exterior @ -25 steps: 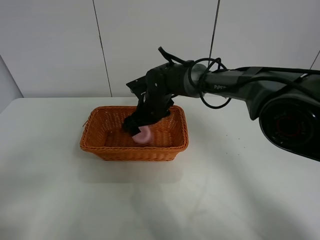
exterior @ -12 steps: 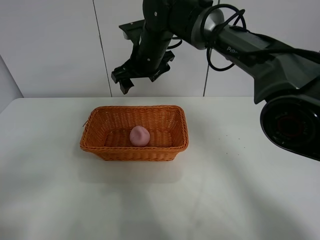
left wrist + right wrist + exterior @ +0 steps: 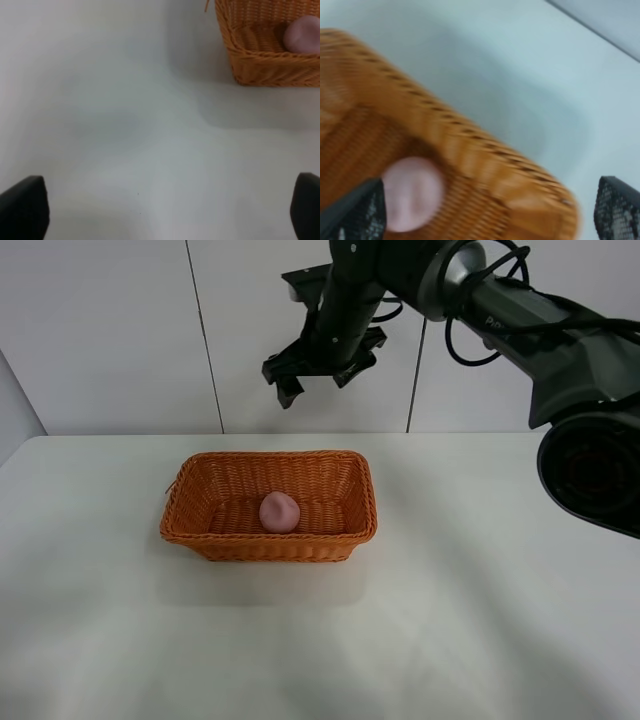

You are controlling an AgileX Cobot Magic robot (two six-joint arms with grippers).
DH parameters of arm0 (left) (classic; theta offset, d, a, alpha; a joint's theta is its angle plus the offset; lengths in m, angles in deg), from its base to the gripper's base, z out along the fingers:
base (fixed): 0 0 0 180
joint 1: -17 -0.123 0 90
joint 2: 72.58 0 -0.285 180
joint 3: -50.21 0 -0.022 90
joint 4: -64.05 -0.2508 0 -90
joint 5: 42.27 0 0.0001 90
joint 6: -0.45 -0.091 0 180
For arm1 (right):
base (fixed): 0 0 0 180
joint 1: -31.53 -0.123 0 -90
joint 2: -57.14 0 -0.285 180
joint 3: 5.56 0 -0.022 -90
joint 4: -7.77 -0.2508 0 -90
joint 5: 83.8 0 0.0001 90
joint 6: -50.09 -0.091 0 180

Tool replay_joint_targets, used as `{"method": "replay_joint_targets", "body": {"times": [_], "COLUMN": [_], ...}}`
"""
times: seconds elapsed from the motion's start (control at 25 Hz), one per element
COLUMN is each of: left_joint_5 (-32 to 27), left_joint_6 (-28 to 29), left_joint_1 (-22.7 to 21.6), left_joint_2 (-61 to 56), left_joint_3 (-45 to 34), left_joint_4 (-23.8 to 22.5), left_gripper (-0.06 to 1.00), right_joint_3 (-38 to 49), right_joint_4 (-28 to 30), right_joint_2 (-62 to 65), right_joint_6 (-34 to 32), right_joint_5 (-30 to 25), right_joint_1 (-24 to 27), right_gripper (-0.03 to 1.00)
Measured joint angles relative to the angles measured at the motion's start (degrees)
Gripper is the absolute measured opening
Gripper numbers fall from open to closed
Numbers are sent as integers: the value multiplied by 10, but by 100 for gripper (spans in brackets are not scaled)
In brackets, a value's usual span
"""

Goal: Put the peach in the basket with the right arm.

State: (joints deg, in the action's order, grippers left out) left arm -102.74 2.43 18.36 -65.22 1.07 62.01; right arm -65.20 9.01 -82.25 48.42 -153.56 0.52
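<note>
The pink peach [image 3: 279, 512] lies on the floor of the orange-brown wicker basket [image 3: 205, 536], near its middle. The right arm [image 3: 520, 315] reaches in from the right, and its gripper [image 3: 316, 375] hangs high above the basket's back rim, open with nothing between its fingers. In the right wrist view the peach [image 3: 412, 194] and the basket [image 3: 485, 165] are blurred below two spread fingertips [image 3: 615, 206]. The left wrist view catches the basket [image 3: 265, 62] and the peach [image 3: 304, 34] at one corner, with the left gripper [image 3: 165, 210] open over bare table.
The basket stands on a white table [image 3: 450, 620]. A white panelled wall [image 3: 110, 330] rises behind it. The left arm does not show in the exterior high view.
The right gripper let go of the peach inside the basket, rose well above it, then shifted slightly right. The peach stays on the basket floor.
</note>
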Motion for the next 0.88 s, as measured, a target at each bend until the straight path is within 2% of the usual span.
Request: {"method": "replay_joint_targets", "body": {"times": [0.48, 0.68, 0.88], "left_joint_5": [0, 0, 0], "left_joint_6": [0, 0, 0], "left_joint_1": [0, 0, 0], "left_joint_2": [0, 0, 0], "left_joint_3": [0, 0, 0], "left_joint_4": [0, 0, 0], "left_gripper": [99, 99, 99], "right_joint_3": [0, 0, 4], "right_joint_4": [11, 11, 12], "right_joint_2": [0, 0, 1], "right_joint_6": [-8, -9, -9], "right_joint_5": [0, 0, 0], "right_joint_1": [237, 292, 312], "right_gripper": [64, 64, 64]}}
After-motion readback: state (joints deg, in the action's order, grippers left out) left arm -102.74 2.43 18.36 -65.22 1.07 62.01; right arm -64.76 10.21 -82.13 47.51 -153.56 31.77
